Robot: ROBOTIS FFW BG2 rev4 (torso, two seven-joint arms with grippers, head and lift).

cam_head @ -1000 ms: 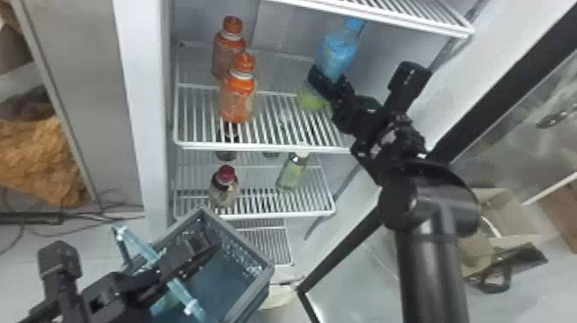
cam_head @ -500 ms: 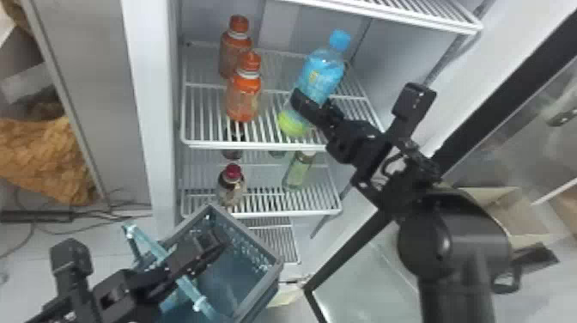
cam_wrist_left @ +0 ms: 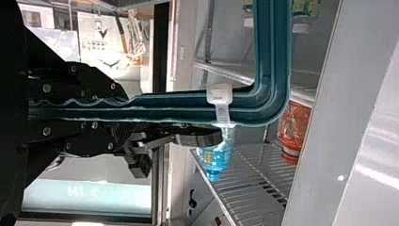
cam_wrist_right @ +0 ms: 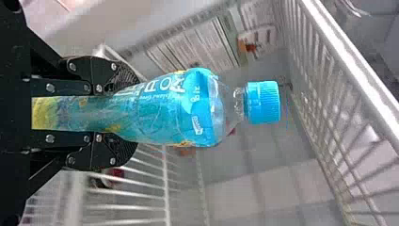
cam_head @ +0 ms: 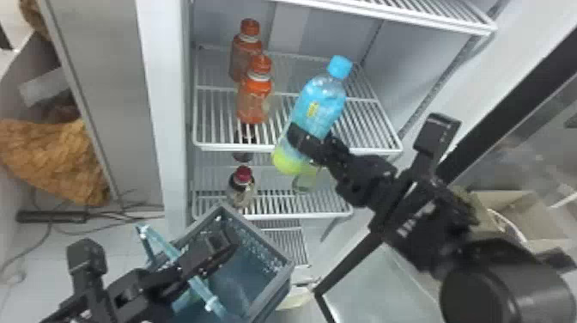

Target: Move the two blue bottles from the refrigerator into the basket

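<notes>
In the head view, my right gripper point(cam_head: 313, 148) is shut on a blue bottle point(cam_head: 320, 105), tilted with its cap up, in front of the middle shelf. The right wrist view shows this blue bottle point(cam_wrist_right: 164, 110) between both fingers of my right gripper point(cam_wrist_right: 134, 112), its blue cap beyond the fingertips. My left gripper point(cam_head: 221, 251) is at the grey-blue basket point(cam_head: 257, 236), low in front of the refrigerator. In the left wrist view, my left gripper point(cam_wrist_left: 124, 110) is shut on the handle of the basket point(cam_wrist_left: 275, 61).
Two orange-capped bottles point(cam_head: 256, 94) stand on the middle shelf point(cam_head: 292, 148), left of the blue bottle. A red-capped bottle point(cam_head: 241, 187) stands one shelf lower. The upper shelf point(cam_head: 408, 17) overhangs, and the open door's dark frame point(cam_head: 347, 266) lies at the right.
My right gripper has drawn the blue bottle out from deep on the shelf, toward the camera and down to the left. The left arm and basket have barely moved.
</notes>
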